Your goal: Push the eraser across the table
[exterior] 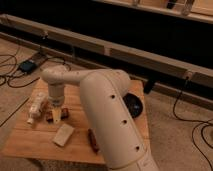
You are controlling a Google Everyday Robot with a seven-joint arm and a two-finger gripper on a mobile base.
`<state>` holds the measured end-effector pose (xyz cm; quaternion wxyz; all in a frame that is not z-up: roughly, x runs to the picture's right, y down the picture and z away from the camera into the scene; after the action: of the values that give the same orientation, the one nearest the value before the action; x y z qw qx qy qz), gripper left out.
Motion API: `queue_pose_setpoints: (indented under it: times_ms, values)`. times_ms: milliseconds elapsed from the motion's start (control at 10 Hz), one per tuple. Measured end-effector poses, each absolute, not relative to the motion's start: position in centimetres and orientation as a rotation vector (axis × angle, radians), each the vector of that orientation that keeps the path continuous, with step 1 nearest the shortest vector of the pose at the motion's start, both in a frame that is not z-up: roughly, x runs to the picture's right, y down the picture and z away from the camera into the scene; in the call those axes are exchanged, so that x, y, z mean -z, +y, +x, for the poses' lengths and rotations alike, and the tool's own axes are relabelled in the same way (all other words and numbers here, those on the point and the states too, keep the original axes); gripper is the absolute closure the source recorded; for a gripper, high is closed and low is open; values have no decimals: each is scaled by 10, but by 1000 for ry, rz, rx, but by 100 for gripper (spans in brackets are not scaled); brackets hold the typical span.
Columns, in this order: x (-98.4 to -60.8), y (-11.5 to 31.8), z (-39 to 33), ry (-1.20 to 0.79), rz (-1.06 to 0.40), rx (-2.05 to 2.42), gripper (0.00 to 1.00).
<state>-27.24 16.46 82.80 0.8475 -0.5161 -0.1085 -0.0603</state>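
Gripper [58, 114] low over table [30, 146], at eraser [49, 118].

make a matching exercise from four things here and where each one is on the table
Things:
1. eraser
2. beige block
3. dark red object
4. gripper

Places:
A. against the big white arm, partly hidden by it
B. low above the table top, over its left half
C. lying alone, nearer the table's near edge
D. right at the gripper's tip

Pairs: 1-D, 2-C, 3-A, 4-B
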Motion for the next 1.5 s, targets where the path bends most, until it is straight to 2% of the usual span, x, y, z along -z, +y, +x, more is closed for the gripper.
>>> queue_pose_setpoints:
  times_ms: [1500]
  values:
    - [-821, 184, -281, -207, -1180, 175, 20]
